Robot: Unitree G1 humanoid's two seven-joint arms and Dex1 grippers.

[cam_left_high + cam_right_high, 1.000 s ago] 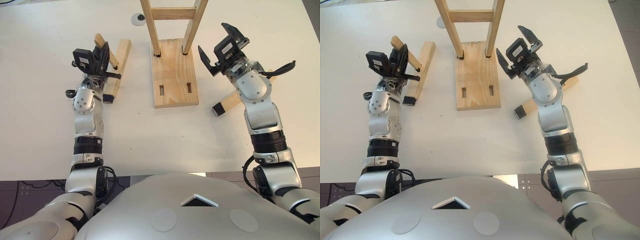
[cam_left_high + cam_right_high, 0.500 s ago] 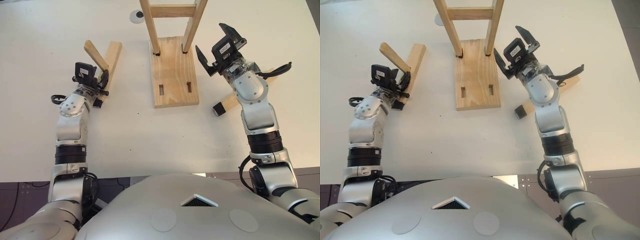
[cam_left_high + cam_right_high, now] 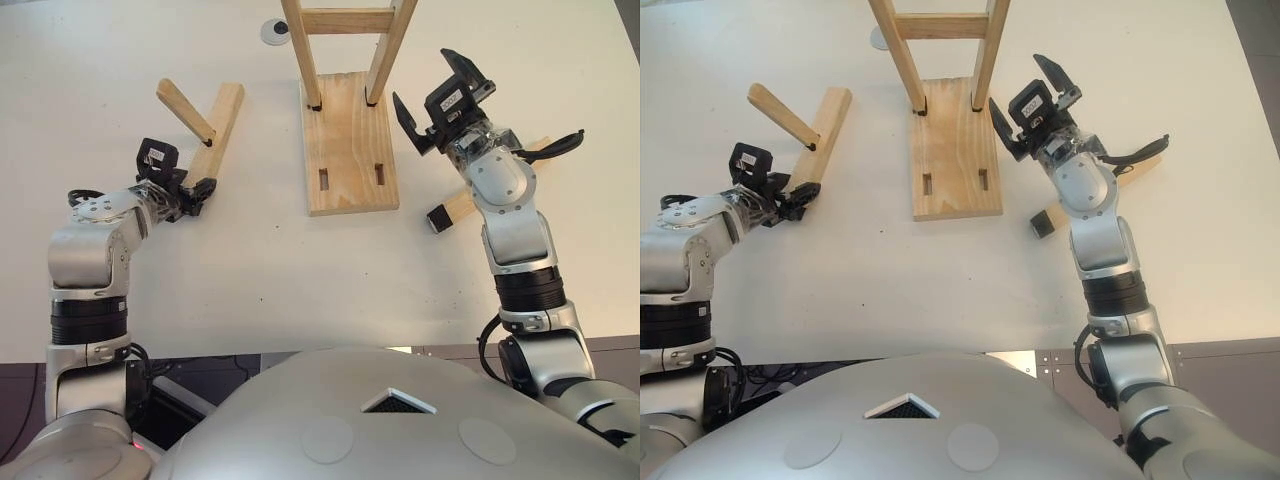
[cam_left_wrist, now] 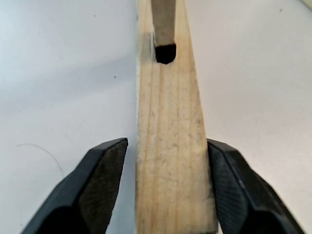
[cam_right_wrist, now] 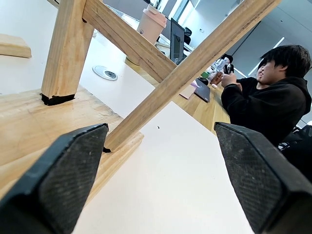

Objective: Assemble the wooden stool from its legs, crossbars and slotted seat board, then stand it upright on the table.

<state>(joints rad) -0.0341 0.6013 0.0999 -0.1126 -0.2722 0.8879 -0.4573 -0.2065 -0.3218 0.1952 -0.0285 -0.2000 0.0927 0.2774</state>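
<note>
The slotted seat board (image 3: 345, 150) lies flat mid-table. Two legs (image 3: 300, 50) joined by a crossbar (image 3: 345, 20) stand in its far slots; the two near slots are bare. To the left lies a loose leg (image 3: 222, 125) with a crossbar stub (image 3: 185, 110) sticking out of it. My left gripper (image 3: 190, 195) is shut on that leg's near end, with the fingers (image 4: 102, 185) flanking the leg (image 4: 170, 146). My right gripper (image 3: 445, 100) hangs open just right of the standing legs, its fingers (image 5: 53, 185) wide apart. Another loose leg (image 3: 455, 205) lies under my right forearm.
A round grommet (image 3: 276, 37) sits in the table behind the stool. A black cable (image 3: 560, 140) loops off my right wrist. The white tabletop (image 3: 300, 270) runs bare towards the front edge. A cup (image 5: 151, 22) and a monitor stand on a far desk.
My left arm has swung out to the left, and its gripper now sits at the loose leg's near end, which has shifted left with it. The right gripper has barely moved.
</note>
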